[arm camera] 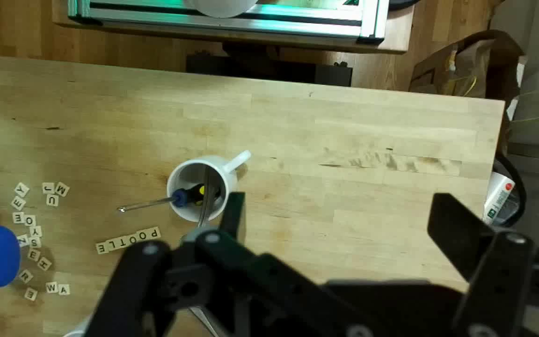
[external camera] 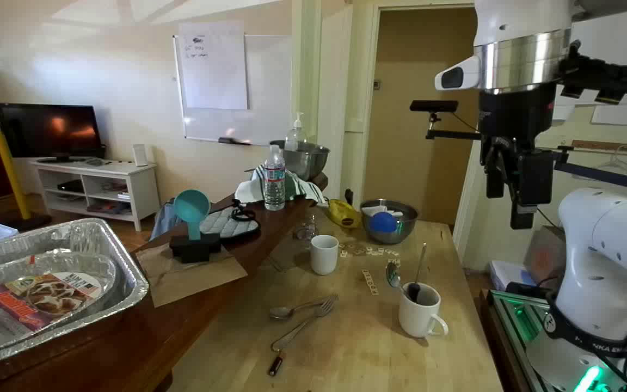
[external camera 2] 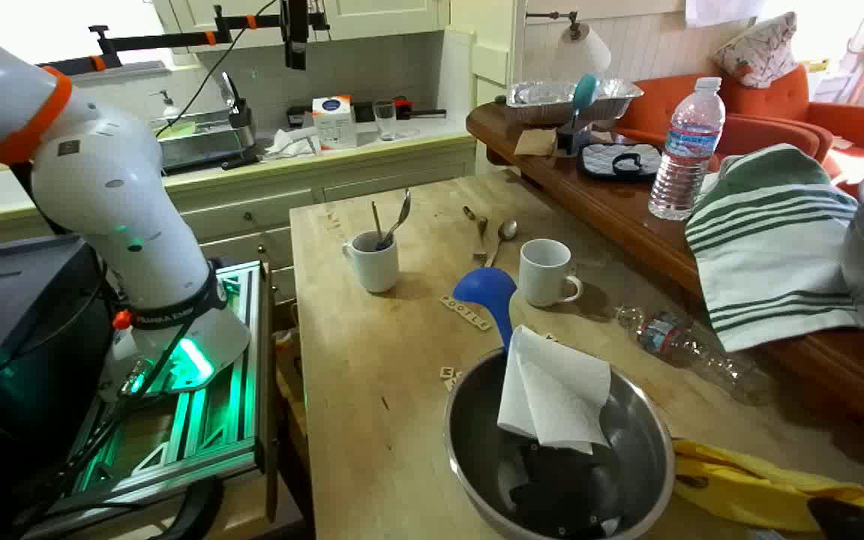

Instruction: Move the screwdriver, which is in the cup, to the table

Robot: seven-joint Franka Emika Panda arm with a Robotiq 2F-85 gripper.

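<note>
The white cup (external camera: 416, 318) stands upright on the light wooden table (external camera: 368, 354); the cup (external camera 2: 376, 268) and table (external camera 2: 372, 420) show in both exterior views. In the wrist view the cup (arm camera: 183, 177) is left of centre on the table (arm camera: 344, 131). The screwdriver (arm camera: 180, 198) leans in it, black-and-yellow handle end down, blue collar at the rim, thin shaft sticking out to the left. Its shaft (external camera: 421, 262) points up in both exterior views (external camera 2: 376, 221). A silver spoon (external camera: 393, 274) shares the cup. My gripper (external camera: 509, 204) is open high above, nothing between its fingers (arm camera: 338, 208).
Another white mug (external camera: 324, 256) stands farther along the table. A spoon and fork (external camera: 324, 307) lie near it. Letter tiles (arm camera: 127, 241) lie beside the cup. A metal bowl (external camera 2: 469, 465) with a blue ladle (external camera 2: 486, 289) and a lying plastic bottle (external camera 2: 664, 334) are on the table.
</note>
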